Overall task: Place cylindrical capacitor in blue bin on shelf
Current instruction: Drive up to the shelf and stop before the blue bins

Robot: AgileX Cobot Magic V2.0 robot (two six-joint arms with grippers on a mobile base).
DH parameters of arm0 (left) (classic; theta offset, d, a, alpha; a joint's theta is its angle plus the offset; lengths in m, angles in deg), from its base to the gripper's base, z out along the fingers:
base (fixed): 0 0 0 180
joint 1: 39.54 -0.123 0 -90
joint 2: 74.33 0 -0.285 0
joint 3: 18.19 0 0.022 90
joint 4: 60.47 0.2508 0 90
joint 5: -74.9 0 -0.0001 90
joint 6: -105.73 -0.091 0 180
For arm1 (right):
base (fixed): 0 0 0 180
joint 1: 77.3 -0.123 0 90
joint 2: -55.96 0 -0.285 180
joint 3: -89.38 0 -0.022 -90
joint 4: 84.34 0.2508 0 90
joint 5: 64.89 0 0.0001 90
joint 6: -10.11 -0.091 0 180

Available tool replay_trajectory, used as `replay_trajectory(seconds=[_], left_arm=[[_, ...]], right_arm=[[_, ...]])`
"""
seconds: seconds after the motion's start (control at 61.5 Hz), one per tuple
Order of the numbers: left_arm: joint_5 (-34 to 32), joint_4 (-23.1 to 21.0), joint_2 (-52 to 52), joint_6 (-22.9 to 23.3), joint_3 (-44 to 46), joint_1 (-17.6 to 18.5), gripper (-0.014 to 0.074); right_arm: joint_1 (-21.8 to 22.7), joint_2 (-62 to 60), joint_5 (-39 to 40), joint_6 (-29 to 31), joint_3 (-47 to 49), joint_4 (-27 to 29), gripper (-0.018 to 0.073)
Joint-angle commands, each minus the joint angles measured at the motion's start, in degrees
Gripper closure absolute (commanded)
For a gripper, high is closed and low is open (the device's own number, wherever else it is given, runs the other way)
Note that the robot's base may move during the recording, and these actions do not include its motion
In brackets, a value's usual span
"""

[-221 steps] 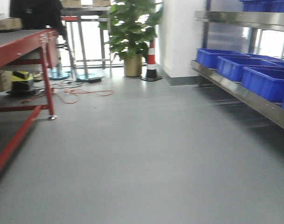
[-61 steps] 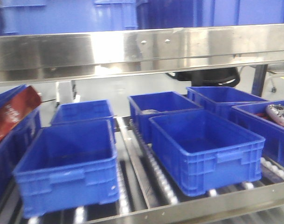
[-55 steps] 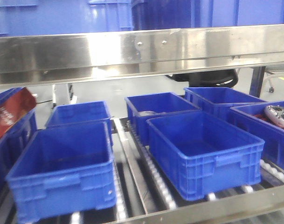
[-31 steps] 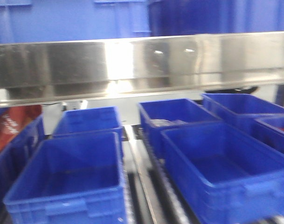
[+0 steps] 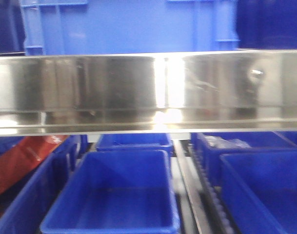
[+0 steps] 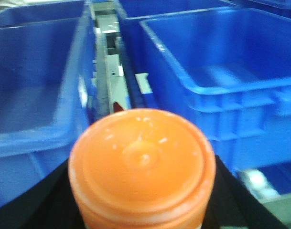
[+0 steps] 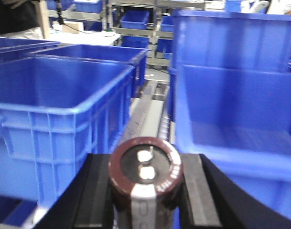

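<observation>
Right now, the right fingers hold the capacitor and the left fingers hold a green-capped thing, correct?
The colour is wrong: the cap between the left fingers is orange, as the left wrist view shows. The right fingers do hold the capacitor.

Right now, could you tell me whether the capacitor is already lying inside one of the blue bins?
No, the capacitor sits clamped in the right tool, outside the blue bins.
</observation>
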Motion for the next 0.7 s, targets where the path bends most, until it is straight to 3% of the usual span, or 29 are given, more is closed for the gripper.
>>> replay_trajectory(seconds=[0.0,0.683], left_arm=[[-1.31,0.0,0.2,0.07,-0.12,0.43,0.0707],[-1.31,0.0,0.2,0.07,-0.12,0.43,0.0707]], right_arm=[[-0.04,-0.09,1.92,0.16,0.05,-0.22,0.0721],[-0.04,-0.09,1.92,0.16,0.05,-0.22,0.0721]])
